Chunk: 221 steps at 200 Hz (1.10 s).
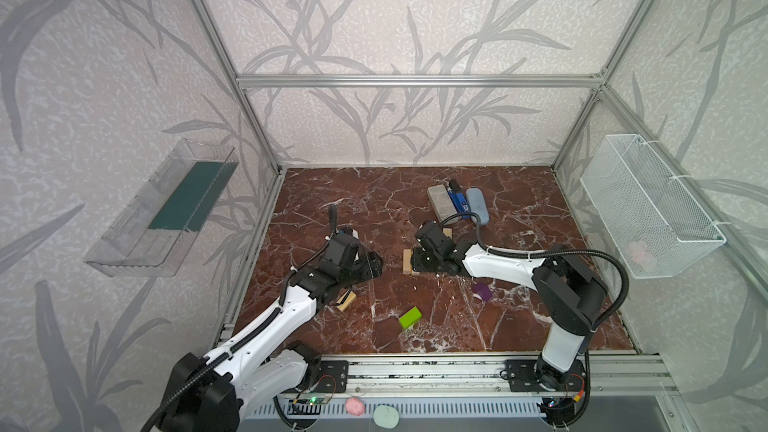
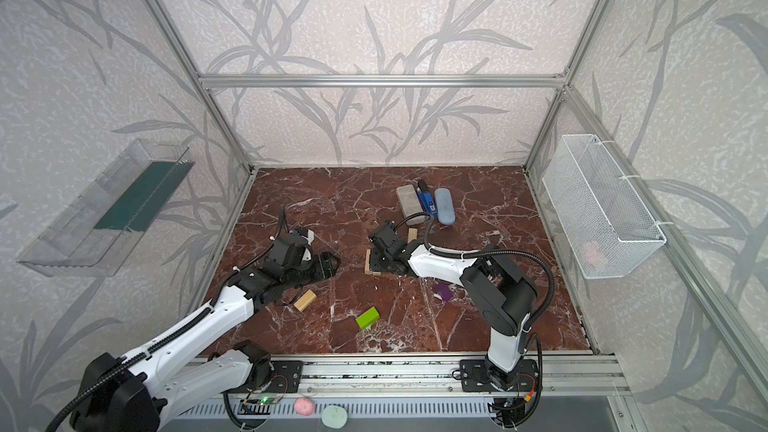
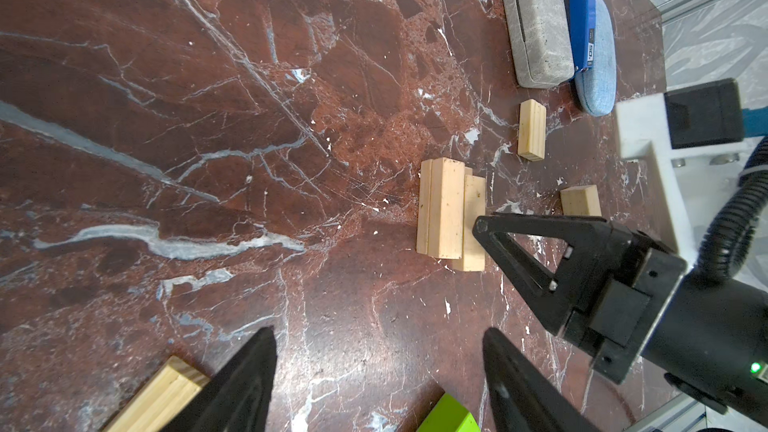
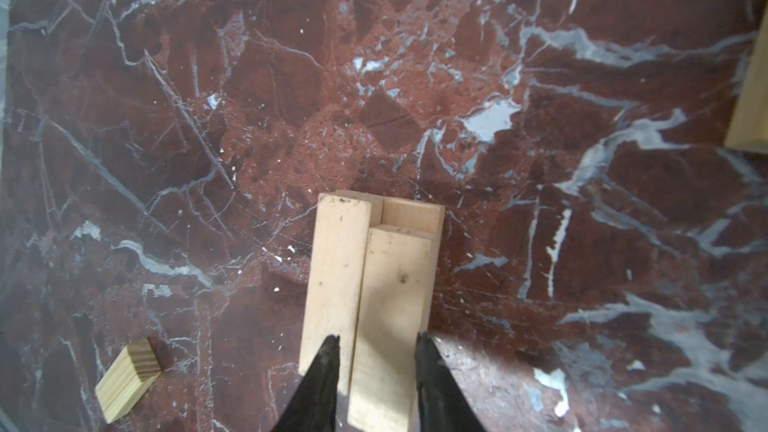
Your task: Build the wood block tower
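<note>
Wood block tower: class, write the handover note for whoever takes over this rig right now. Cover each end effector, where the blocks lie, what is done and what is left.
Left end effector: open, empty, pointing toward the tower.
Right end effector: closing on the top plank at the tower.
Done: a low stack of pale planks.
Loose: lime-green block, purple block, near plank by the left arm, far plank toward the grey slab, half-hidden plank behind the right end effector.
Left: probably square and release the top plank, then stack the loose pieces.
</note>
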Motion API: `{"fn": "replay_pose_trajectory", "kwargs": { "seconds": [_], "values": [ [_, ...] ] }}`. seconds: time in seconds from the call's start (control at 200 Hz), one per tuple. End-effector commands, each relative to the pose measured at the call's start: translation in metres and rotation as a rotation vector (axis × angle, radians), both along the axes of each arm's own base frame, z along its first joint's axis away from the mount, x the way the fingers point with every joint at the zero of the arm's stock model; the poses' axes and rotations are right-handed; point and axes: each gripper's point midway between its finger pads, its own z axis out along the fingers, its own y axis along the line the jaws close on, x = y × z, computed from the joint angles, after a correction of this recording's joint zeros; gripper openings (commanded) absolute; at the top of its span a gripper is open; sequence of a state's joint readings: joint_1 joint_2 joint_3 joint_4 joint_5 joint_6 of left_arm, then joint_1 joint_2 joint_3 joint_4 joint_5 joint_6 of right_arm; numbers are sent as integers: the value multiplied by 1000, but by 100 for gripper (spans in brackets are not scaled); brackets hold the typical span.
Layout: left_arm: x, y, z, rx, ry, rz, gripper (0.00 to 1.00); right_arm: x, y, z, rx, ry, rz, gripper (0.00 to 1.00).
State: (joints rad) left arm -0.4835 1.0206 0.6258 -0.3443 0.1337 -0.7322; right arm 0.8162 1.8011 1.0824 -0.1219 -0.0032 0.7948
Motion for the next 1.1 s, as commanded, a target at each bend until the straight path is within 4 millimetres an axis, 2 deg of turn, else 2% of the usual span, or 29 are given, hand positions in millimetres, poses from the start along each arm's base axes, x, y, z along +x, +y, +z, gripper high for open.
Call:
{"fn": "replay_pose_trajectory", "kwargs": {
  "seconds": [0.0,0.095,0.145,0.165,0.195,0.355,0.58,0.75,0.765,0.795,1.1],
  "values": [
    [1,-4,7,-9,-14,-19,76,0,-3,15,52,-10,13,32],
    [1,-6,7,-17,-9,-27,76,-4,-9,19,51,-17,23,32],
    [0,-8,7,-21,-8,-30,76,-8,-13,14,31,-9,39,32],
    [1,-9,7,-25,-10,-32,76,-10,-13,23,43,-22,45,32],
    [1,-10,7,-28,-9,-35,76,-12,-15,23,41,-20,53,32],
    [1,-18,4,-29,2,-57,76,-32,-20,9,38,30,94,28],
    [3,-27,0,-27,10,-72,76,-48,-14,-11,42,58,131,25],
    [4,-30,-1,-13,10,-78,76,-48,-9,-16,62,49,135,24],
    [5,-30,-1,-13,9,-78,76,-49,-9,-25,50,66,137,24],
    [5,-30,-1,-9,9,-76,76,-49,-8,-27,52,72,146,24],
    [5,-28,-3,7,10,-72,76,-45,-8,-32,30,54,138,23]
  ]
}}
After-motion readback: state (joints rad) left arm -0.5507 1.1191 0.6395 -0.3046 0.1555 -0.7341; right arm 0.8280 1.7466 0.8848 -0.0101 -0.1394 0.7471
